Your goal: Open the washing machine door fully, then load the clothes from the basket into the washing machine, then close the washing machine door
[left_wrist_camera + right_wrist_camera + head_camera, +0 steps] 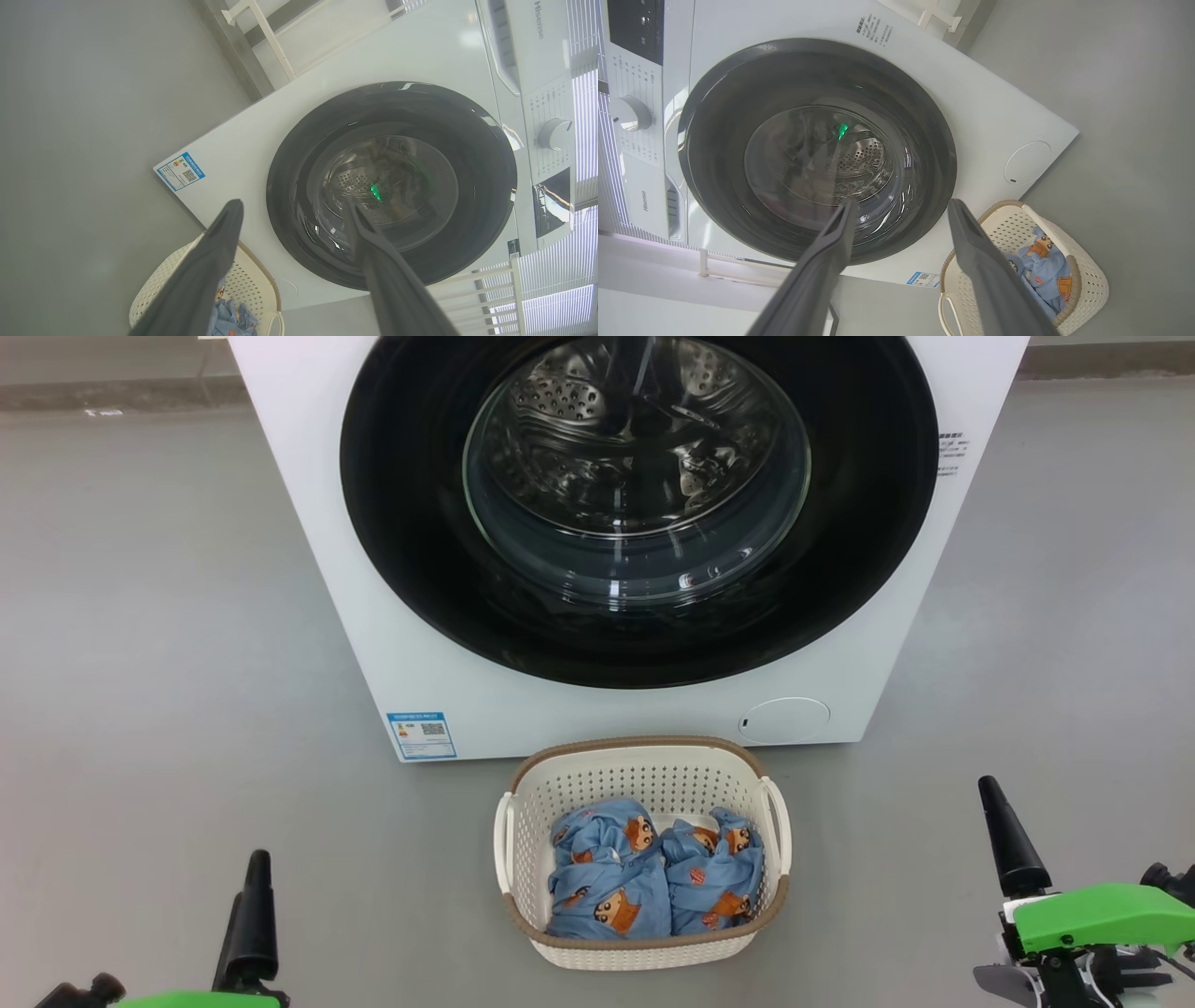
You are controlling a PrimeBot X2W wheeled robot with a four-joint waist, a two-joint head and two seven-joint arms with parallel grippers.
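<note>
Washing machine door [639, 504], large and round with a wide glossy black rim and a bulging clear glass centre, sits shut against the front of the big white boxy washing machine [308, 569], straight ahead of both tools; the perforated steel drum shows through the glass. The left tool [293, 205] has its two long dark fingers spread wide with nothing between them, and the right tool [902, 204] stands just as wide and empty. Ahead of the tools and between them, the small cream plastic basket [644, 765] with perforated sides, brown woven-look rim and white side handles stands on the floor close in front of the machine, apart from either tool. The light-blue fabric clothes [653, 882], printed with brown-and-orange cartoon figures, lie in it as two bundles side by side. A smooth plain grey floor [140, 663] stretches to both sides. Low on the machine's front are a small blue label sticker [421, 735] on the left tool's side and a round white flap [784, 720] on the right tool's side. Beyond the machine stand a white-framed rail [264, 32] and bright slatted window blinds [584, 116].
</note>
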